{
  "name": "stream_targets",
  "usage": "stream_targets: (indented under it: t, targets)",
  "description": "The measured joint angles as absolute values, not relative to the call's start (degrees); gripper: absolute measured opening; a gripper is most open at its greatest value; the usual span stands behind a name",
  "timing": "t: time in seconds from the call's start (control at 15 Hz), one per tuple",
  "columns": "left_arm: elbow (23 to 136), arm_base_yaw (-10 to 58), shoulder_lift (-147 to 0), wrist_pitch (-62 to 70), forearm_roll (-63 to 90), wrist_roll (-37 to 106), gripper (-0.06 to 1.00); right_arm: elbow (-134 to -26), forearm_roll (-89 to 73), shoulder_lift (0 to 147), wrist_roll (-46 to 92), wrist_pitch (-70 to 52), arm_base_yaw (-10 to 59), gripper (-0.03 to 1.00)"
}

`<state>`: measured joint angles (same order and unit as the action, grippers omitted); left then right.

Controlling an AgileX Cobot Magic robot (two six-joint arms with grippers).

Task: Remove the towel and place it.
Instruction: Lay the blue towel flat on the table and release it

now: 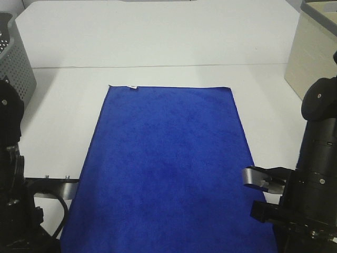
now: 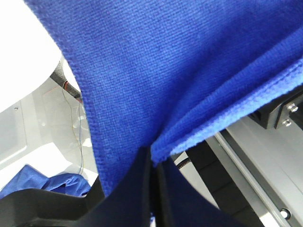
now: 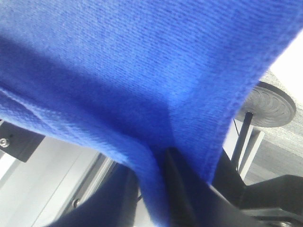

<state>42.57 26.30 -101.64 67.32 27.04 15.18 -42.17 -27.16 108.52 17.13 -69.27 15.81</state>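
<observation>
Two claws are working the blue towel (image 1: 168, 158), which is lying flat on the tabletop (image 1: 158, 47) and hanging over its 6 o'clock edge. The left claw (image 2: 152, 161) is clamping the hem. Whether the right claw (image 3: 160, 165) is gripping, I cannot tell. If it is slipping, the towel risks dragging askew.

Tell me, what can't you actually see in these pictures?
1. Near edge of the towel: high view, cut off by the picture's bottom.
2. The right gripper: right wrist view, cloth covers its fingertips; open or shut unclear.
3. The tag: high view, too small to read.
</observation>
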Motion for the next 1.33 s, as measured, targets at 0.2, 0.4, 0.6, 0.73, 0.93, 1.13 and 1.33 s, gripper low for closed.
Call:
stream_targets:
  t: [0.2, 0.4, 0.6, 0.73, 0.93, 1.13, 1.33]
  targets:
    - [42.5, 26.3, -101.6, 68.4, 24.9, 15.1, 0.01, -42.2, -25.2, 108.5, 17.0, -69.3, 15.8, 0.32]
    - [42.5, 26.3, -101.6, 69.0, 25.7, 15.1, 0.24, -42.2, -24.4, 108.5, 16.8, -69.3, 15.8, 0.45]
    - [42.5, 26.3, -101.7, 69.0, 29.6, 15.1, 0.57, -42.2, -24.4, 108.5, 15.6, -69.3, 15.8, 0.5]
    - [43.5, 26.3, -101.7, 69.2, 30.3, 15.1, 0.63, -42.2, -24.4, 108.5, 15.3, -69.3, 15.8, 0.5]
    - [48.0, 26.3, -101.7, 69.3, 30.4, 15.1, 0.64, -42.9, -24.4, 108.5, 14.3, -69.3, 15.8, 0.51]
    - [54.5, 26.2, -101.8, 69.3, 28.7, 14.6, 0.64, -48.2, -24.4, 106.6, 13.9, -69.3, 15.8, 0.51]
    - [62.7, 26.2, -101.8, 69.5, 22.9, 11.9, 0.64, -57.9, -23.0, 103.5, 10.9, -69.6, 15.8, 0.51]
